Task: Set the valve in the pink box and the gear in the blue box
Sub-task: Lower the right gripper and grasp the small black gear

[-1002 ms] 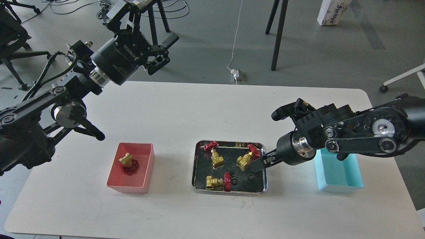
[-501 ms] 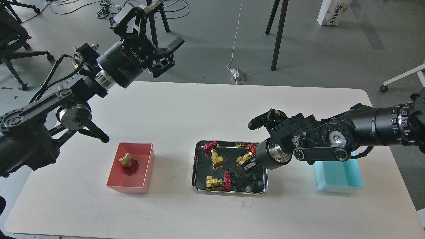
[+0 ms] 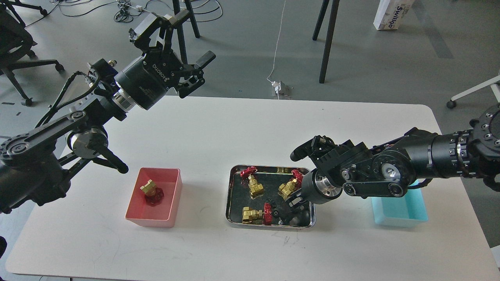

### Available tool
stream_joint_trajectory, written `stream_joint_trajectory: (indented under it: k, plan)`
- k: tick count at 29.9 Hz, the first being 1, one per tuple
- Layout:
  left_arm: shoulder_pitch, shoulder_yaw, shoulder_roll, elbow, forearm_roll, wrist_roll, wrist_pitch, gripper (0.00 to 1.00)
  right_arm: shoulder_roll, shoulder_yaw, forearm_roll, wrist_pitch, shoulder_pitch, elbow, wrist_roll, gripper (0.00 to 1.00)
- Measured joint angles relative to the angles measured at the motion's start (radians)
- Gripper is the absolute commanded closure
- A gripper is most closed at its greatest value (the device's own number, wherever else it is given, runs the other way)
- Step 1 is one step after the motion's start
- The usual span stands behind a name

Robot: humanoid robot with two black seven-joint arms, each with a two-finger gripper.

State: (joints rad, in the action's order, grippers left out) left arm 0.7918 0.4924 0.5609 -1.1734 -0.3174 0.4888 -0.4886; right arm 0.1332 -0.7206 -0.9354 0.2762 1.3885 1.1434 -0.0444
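Pink box [image 3: 172,203] holds one valve [image 3: 151,192]. Three more valves sit in the steel tray [image 3: 230,218], with several tiny black gears [image 3: 275,213]. Right gripper [image 3: 293,207] dips into the tray; I cannot tell its fingers apart. Left gripper [image 3: 172,37] hangs wide open, high up. Blue box [image 3: 396,216] sits far right.

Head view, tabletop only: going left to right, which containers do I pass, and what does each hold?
Pink box with one valve → steel tray holding three valves and small black gears, right claw dipping into it → blue box, nothing visible inside.
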Motion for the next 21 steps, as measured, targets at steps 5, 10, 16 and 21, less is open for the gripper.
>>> stream_joint_trajectory:
  k: [5,10,16,21]
  plan:
    - [-0.001,0.0,-0.004,0.0,0.0,0.0,0.0,0.0,-0.007,0.0,-0.006,0.0,-0.007,-0.001,0.007,0.45]
    - [-0.002,-0.001,-0.005,0.0,0.0,0.0,0.0,0.01,-0.01,0.0,-0.007,0.0,-0.01,-0.007,0.011,0.46]
    - [-0.002,-0.001,-0.005,0.0,0.0,0.0,0.0,0.0,-0.013,-0.017,-0.008,0.0,-0.015,-0.012,0.012,0.47]
    - [-0.006,-0.001,-0.004,0.003,0.0,0.0,0.0,0.0,-0.019,-0.024,-0.007,0.0,-0.025,-0.02,0.012,0.5]
